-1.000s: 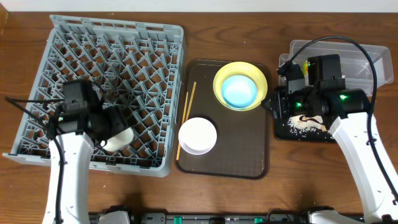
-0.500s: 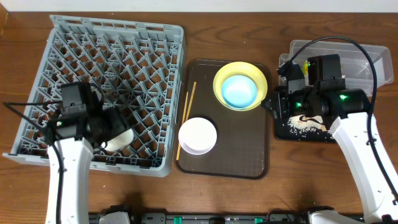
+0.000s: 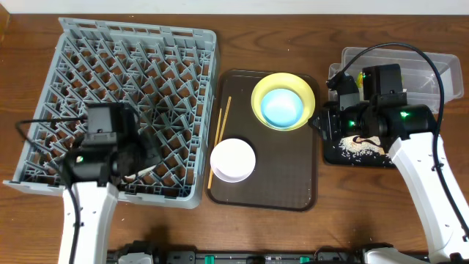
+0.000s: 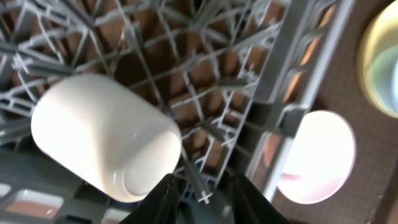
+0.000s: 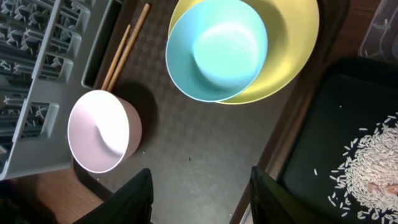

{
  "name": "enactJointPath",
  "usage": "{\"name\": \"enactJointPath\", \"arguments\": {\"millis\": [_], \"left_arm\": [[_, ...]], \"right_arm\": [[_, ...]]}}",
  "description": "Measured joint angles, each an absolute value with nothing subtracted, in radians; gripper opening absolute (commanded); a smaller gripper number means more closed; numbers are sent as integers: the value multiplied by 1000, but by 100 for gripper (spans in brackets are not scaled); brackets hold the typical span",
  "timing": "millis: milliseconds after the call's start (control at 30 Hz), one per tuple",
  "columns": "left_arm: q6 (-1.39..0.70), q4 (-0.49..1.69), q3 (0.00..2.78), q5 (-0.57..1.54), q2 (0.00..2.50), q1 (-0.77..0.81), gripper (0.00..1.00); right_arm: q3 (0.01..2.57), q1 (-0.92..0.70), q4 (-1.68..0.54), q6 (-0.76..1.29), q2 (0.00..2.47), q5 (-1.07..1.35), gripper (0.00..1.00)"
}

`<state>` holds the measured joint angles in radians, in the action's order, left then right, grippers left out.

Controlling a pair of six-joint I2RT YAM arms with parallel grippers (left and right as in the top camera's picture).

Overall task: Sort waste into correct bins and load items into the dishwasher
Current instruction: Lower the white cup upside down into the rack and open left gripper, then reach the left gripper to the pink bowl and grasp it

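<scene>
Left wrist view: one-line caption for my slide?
Small white cup tilted among pegs of the grey plastic dish rack, partly closed jaws beside it.

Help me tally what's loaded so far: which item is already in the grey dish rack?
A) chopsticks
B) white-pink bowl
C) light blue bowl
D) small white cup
D: the small white cup rests among the pegs of the grey dish rack, while the light blue bowl, white-pink bowl and chopsticks sit on the brown serving tray.
</scene>
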<state>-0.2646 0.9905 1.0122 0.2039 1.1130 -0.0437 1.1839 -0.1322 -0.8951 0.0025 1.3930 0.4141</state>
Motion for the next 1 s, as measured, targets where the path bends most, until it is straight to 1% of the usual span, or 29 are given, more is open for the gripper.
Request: {"name": "enactJointPath", "arguments": {"millis": [233, 533, 833, 900, 1000], "left_arm": [[-265, 1019, 1012, 76, 1232, -37, 29], [-265, 1034, 1012, -51, 1235, -37, 30], [-265, 1068, 1012, -91, 1234, -37, 39], [-265, 1067, 1012, -98, 1234, -37, 39], [-264, 1064, 1012, -104, 1234, -37, 40]], "right_arm": [[1184, -132, -897, 2, 1393, 414, 48], [1184, -132, -897, 2, 1393, 414, 47], [1184, -131, -906, -6, 1393, 414, 48], [1184, -131, -906, -8, 1393, 414, 47], [1184, -130, -908, -9, 1393, 414, 50]]}}
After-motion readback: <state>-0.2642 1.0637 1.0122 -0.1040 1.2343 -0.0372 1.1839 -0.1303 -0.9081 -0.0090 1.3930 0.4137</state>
